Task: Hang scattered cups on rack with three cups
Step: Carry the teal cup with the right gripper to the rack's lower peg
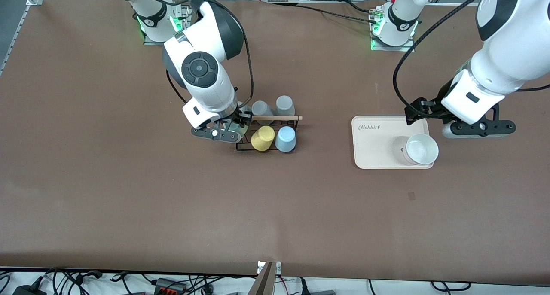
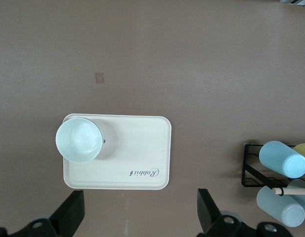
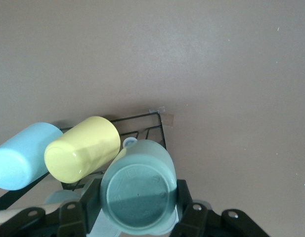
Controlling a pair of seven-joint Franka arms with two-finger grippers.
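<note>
My right gripper (image 1: 230, 129) is shut on the mint-green cup (image 1: 239, 128), holding it base up at the end of the black wire rack (image 1: 246, 148) toward the right arm's end. In the right wrist view the fingers (image 3: 91, 201) clamp the cup (image 3: 138, 190) beside the yellow cup (image 3: 83, 148). I cannot tell whether it sits on a peg. The light blue cup (image 1: 285, 139) hangs on the rack next to the yellow cup (image 1: 262, 138). My left gripper (image 1: 478, 128) hangs open and empty over the table beside the cream tray (image 1: 378, 153), as the left wrist view (image 2: 140, 217) shows.
Two grey cups (image 1: 272, 107) hang on the rack's row farther from the front camera, behind the wooden rod (image 1: 279, 118). A whitish cup (image 1: 421, 149) stands upright on the cream tray (image 2: 137, 153).
</note>
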